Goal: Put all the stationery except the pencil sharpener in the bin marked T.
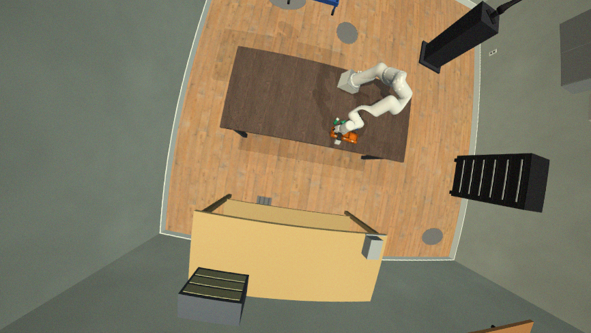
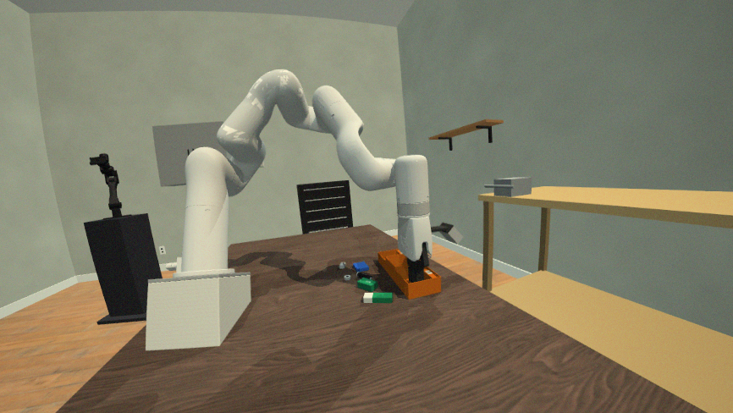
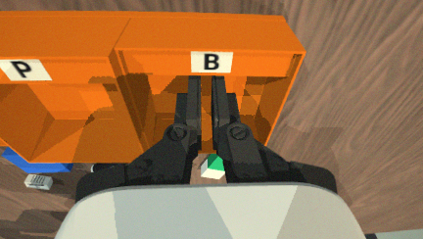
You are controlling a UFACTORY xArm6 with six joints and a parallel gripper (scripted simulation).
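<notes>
My gripper (image 3: 206,90) (image 2: 417,271) (image 1: 338,134) is nearly shut with nothing seen between the fingers. Its fingers reach down into the orange bin marked B (image 3: 264,49), the end compartment of an orange row of bins (image 2: 423,289) (image 1: 351,138). The bin marked P (image 3: 64,44) is the one beside it. A bin marked T is not in view. A green and white eraser (image 3: 212,167) (image 2: 377,297) lies on the table just outside bin B. A green block (image 2: 366,283), a blue block (image 2: 360,266) (image 3: 34,166) and a small black thing (image 2: 363,274) lie beside the bins.
A small grey ribbed thing (image 3: 38,181) lies near the blue block. Two small grey bits (image 2: 341,265) (image 2: 347,277) lie a little further from the bins. The arm's white base (image 2: 197,307) stands on the brown table (image 2: 317,349). The table's edge is close behind the bins.
</notes>
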